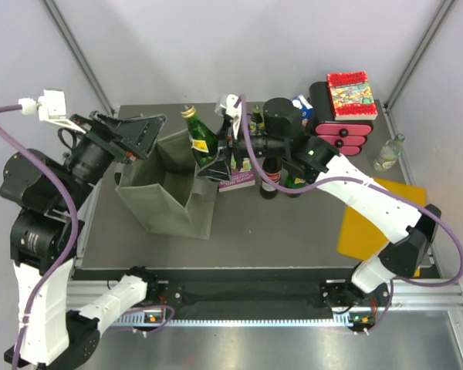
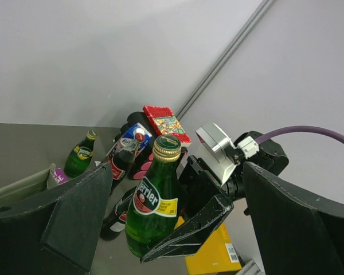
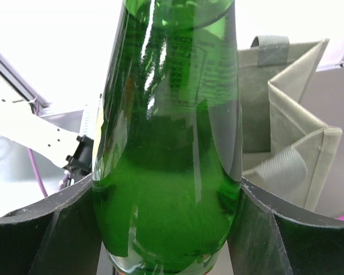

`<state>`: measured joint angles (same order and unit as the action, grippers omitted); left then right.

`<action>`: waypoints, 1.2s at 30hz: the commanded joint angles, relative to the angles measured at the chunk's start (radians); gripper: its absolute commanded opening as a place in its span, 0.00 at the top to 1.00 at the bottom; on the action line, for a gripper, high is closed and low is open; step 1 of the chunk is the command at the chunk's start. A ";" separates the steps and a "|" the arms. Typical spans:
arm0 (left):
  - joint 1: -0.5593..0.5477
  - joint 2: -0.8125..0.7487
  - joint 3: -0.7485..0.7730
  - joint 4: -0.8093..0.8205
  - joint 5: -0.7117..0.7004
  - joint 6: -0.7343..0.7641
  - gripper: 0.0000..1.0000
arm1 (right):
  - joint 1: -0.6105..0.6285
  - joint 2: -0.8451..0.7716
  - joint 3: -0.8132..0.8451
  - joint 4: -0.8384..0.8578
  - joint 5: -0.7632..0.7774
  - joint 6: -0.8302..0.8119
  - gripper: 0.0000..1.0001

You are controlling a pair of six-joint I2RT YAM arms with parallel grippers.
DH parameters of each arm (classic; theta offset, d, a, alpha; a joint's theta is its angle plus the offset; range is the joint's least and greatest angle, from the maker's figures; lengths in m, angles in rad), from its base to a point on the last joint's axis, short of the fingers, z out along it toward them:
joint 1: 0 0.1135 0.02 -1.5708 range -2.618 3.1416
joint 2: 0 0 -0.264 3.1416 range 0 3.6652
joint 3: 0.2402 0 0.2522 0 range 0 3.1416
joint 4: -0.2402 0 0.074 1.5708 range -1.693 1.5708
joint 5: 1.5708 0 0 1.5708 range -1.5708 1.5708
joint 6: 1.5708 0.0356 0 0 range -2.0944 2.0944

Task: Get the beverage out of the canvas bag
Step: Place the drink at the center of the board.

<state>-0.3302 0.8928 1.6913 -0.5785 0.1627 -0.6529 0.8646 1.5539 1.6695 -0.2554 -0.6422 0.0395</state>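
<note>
The green bottle [image 1: 198, 132] is in the upper middle of the top picture, by the right rim of the canvas bag [image 1: 166, 202]. It leans a little, and its gold cap points up and to the left. The right gripper [image 1: 214, 165] squeezes the bottle low down, with one finger on each side. The bag stands open at the middle left. The left gripper [image 1: 150, 137] is spread wide with nothing in it, at the bag's upper left rim.
</note>
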 commanded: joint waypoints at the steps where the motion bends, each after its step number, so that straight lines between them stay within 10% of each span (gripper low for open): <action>1: -0.003 0.061 0.027 0.069 0.104 0.036 0.01 | -0.042 -0.124 -0.007 0.160 -0.042 0.022 1.00; 17: -0.018 0.225 -0.041 0.193 0.305 -0.116 0.05 | -0.102 -0.281 -0.198 0.168 -0.065 -0.013 1.00; 36: -0.283 0.348 0.020 0.089 0.084 0.062 0.25 | -0.139 -0.304 -0.283 0.159 -0.056 -0.015 1.00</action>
<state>-0.5797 1.2148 1.6501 -0.4702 0.3199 -0.6720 0.7406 1.3334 1.3548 -0.2531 -0.6769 0.0277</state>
